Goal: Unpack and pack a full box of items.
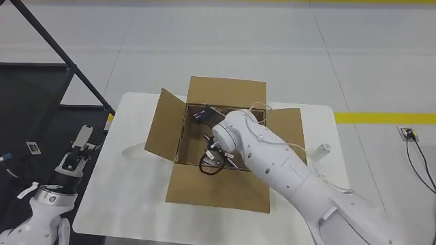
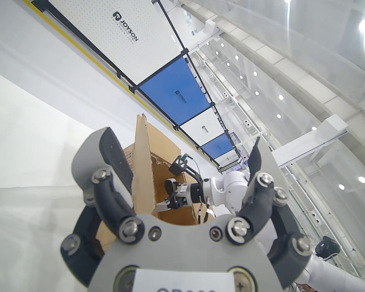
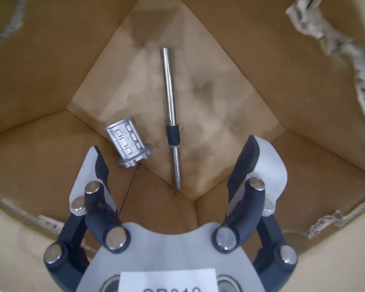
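Inside the box (image 1: 218,192), the right gripper (image 3: 173,150) hangs wide open above the steel rod (image 3: 169,92) on its floor, long axis square to the claw's closing line, while the left gripper (image 2: 182,153), also wide, sits well apart at the box's 9 o'clock.

The box (image 1: 216,185) was plain brown cardboard, matt, its torn edges (image 3: 352,59) rough and frayed where the corrugation showed. Inside lay a rod (image 3: 169,92) of polished, mirror-bright metal with a dull black band (image 3: 173,135) that looked like rubber, and a slotted cylinder (image 3: 127,141) of duller, satin grey metal. My right gripper (image 3: 173,146) had matt black pads (image 3: 245,159), glossy white plastic shells, a brushed metal plate and shiny bolt heads; my left gripper (image 2: 182,141) looked the same. At nine o'clock of the box the table (image 1: 136,177) was white and smooth.
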`<control>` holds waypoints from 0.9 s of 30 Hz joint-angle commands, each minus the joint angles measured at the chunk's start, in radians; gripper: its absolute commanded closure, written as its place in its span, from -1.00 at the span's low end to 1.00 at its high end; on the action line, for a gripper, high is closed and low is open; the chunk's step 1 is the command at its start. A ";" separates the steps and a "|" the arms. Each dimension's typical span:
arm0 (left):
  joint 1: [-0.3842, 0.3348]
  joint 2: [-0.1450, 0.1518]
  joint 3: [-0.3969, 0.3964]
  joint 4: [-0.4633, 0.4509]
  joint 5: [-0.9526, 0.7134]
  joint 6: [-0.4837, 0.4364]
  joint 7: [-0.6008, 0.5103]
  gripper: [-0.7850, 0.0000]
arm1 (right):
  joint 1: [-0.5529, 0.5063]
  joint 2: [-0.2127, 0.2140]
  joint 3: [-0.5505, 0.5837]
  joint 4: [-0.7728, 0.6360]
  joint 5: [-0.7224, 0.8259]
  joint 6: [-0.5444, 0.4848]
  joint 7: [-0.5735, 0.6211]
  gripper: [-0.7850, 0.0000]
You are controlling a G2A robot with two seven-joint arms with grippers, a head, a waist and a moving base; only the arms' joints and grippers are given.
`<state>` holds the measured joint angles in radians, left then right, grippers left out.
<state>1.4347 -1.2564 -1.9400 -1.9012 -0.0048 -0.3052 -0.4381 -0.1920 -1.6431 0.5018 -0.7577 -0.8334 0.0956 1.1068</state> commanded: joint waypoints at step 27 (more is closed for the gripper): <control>0.000 0.000 0.000 0.000 0.000 0.000 0.000 -1.00 | 0.003 -0.192 -0.050 0.478 0.005 -0.006 -0.248 0.22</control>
<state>1.4347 -1.2564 -1.9400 -1.9012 -0.0048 -0.3052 -0.4381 -0.1893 -1.8325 0.4504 -0.2881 -0.8290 0.0918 0.8639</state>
